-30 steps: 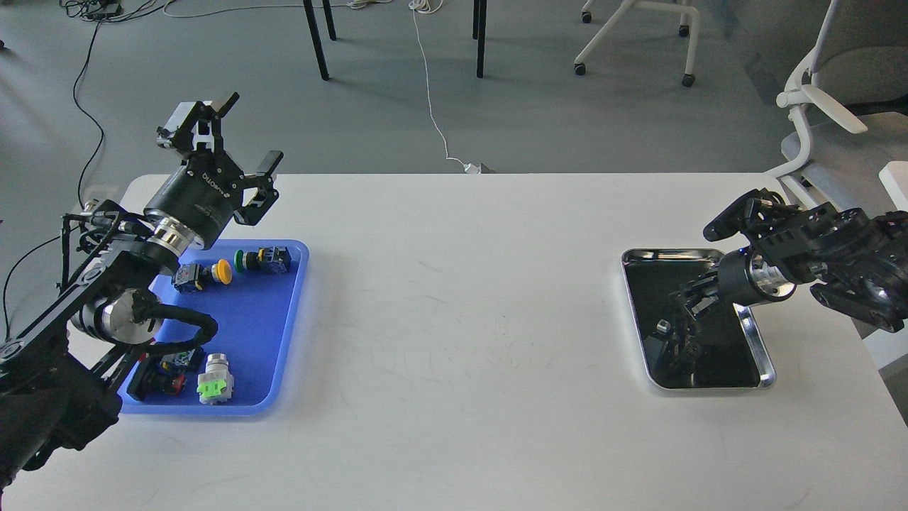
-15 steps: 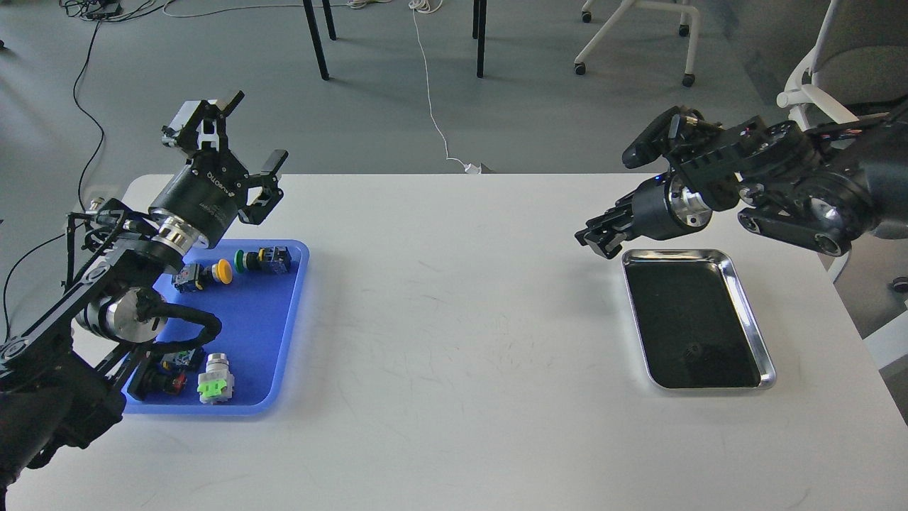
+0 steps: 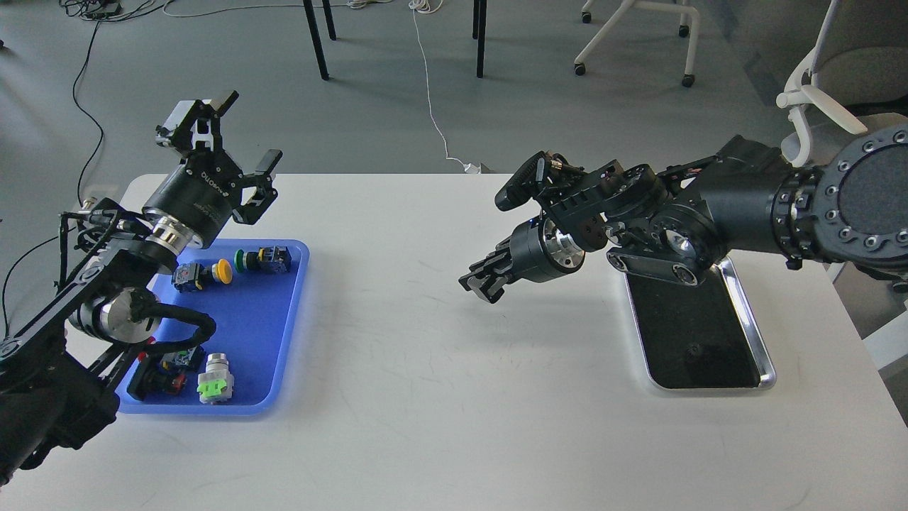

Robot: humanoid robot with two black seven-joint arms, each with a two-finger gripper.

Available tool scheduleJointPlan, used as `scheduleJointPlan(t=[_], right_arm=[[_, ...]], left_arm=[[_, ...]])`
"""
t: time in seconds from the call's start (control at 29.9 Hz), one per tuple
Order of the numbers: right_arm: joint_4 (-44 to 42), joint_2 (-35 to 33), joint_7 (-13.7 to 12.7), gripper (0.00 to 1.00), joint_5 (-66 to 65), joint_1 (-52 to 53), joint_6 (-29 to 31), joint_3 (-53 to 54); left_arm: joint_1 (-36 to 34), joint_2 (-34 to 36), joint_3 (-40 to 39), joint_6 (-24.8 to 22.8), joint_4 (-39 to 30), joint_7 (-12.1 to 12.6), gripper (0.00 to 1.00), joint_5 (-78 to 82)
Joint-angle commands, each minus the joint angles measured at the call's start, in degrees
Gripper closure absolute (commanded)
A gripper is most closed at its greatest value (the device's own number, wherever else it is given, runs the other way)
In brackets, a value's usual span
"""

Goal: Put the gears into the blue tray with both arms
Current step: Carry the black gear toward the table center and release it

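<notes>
The blue tray (image 3: 264, 323) lies at the table's left and holds several push-button switches. My left gripper (image 3: 250, 130) hangs open and empty above the tray's far edge, fingers pointing up and away. My right gripper (image 3: 479, 284) hovers over the middle of the table, left of the silver tray (image 3: 749, 312). Its fingers are pressed together and point down-left. Whether they hold anything is too dark to tell. The silver tray's mirror-like bottom looks empty.
In the blue tray lie a yellow-capped switch (image 3: 202, 274), a green-capped switch (image 3: 264, 259), a red one (image 3: 164, 375) and a grey one with a green tab (image 3: 215, 380). Chairs and cables stand beyond the table's far edge.
My right gripper rose out of the silver tray and swept left over the table's middle with its fingers together. The left arm has barely moved.
</notes>
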Motion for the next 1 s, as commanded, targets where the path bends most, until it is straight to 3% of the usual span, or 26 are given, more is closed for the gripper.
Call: scheduleJointPlan(t=[0.0,0.97], right_arm=[[0.62,0.0,0.01,0.81,2.15,-1.34,-0.48,0.14],[2.03,0.0,0.01,0.73,0.31,-6.45,-3.12,-4.17]], left_arm=[[0.0,0.0,0.08,0.0,-0.09,0.0,0.02,0.0],[0.62,0.53,0.0,0.0,-0.45,0.0,0.02,0.0]])
